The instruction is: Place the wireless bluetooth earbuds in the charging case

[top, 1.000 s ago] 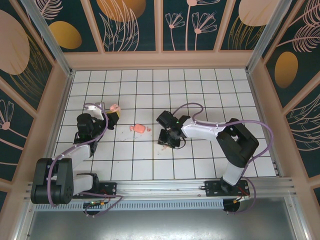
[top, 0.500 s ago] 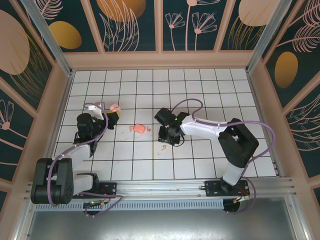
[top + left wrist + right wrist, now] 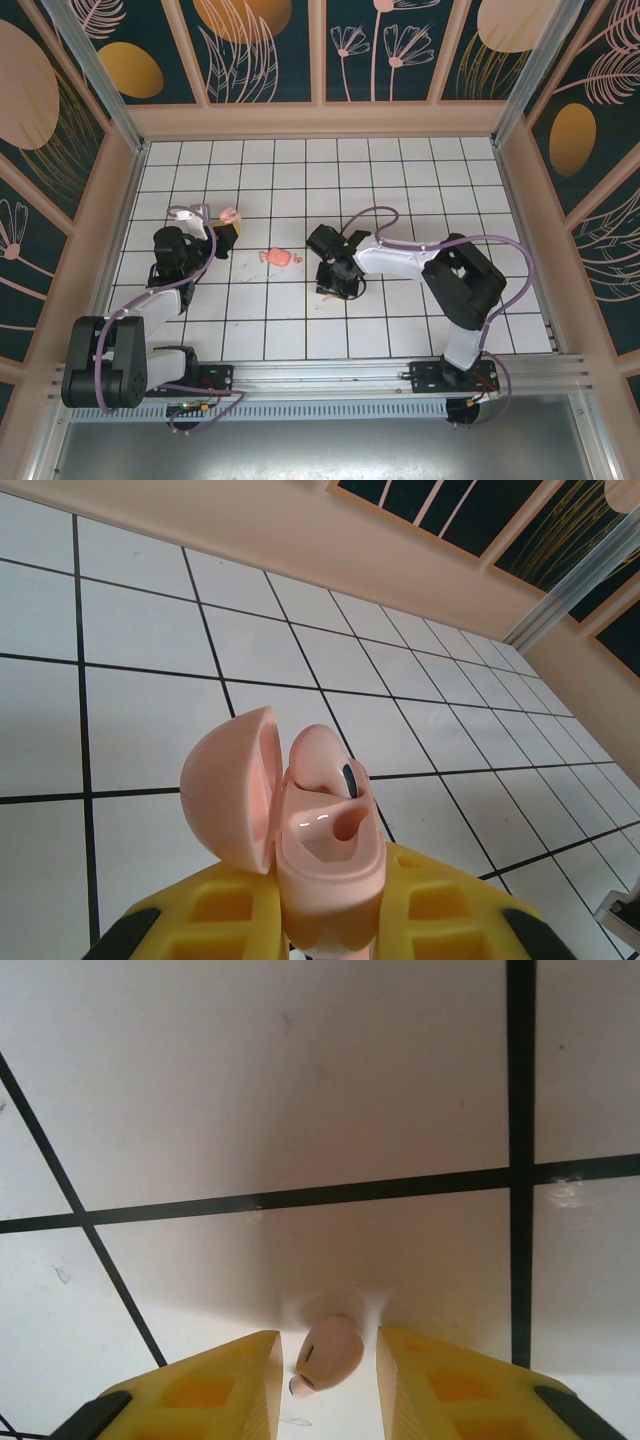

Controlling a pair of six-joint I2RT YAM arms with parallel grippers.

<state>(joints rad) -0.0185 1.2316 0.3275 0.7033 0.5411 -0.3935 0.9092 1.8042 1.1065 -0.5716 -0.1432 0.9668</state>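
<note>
In the clamped left gripper, the open charging case is held, first earbud seated; the second earbud is straddled, ungripped, by the parted right gripper.

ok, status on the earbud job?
Left gripper shut on charging case, lid open, one earbud seated. Right gripper open, straddling second earbud on tile. Small pink item loose nearby.

The charging case has its bottom hidden between the yellow fingers (the picture's edge cuts them off too).
</note>
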